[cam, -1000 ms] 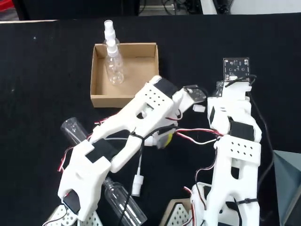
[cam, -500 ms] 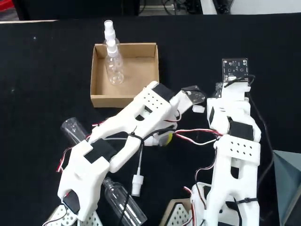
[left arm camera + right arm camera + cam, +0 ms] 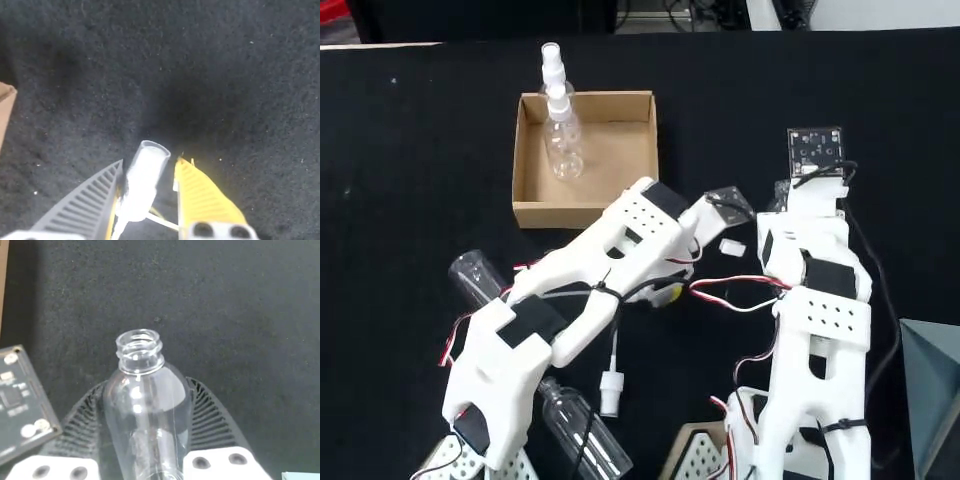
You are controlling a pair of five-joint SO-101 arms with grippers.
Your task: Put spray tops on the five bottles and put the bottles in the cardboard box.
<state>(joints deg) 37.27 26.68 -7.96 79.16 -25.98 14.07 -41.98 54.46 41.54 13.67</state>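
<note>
1. The left claw [image 3: 150, 162] is pressed together on a white spray top [image 3: 142, 185], pinching it between its grey and yellow fingers.
2. The right claw [image 3: 150, 385] is closed round a clear bottle [image 3: 145, 405], whose bare threaded neck juts beyond the fingertips.
3. The step in hand appears to be capping this bottle. The two claws sit near each other over the black worktop [image 3: 410, 150].
4. The next move likely calls for lining the top up with the open neck, then seating and twisting it.
5. Beyond the left claw stands the cardboard box [image 3: 520, 160], with two capped bottles [image 3: 563, 140] inside.
6. Back beside the left arm lie an uncapped bottle [image 3: 475, 275], another bottle [image 3: 582, 432] and a loose top [image 3: 612, 385].
</note>
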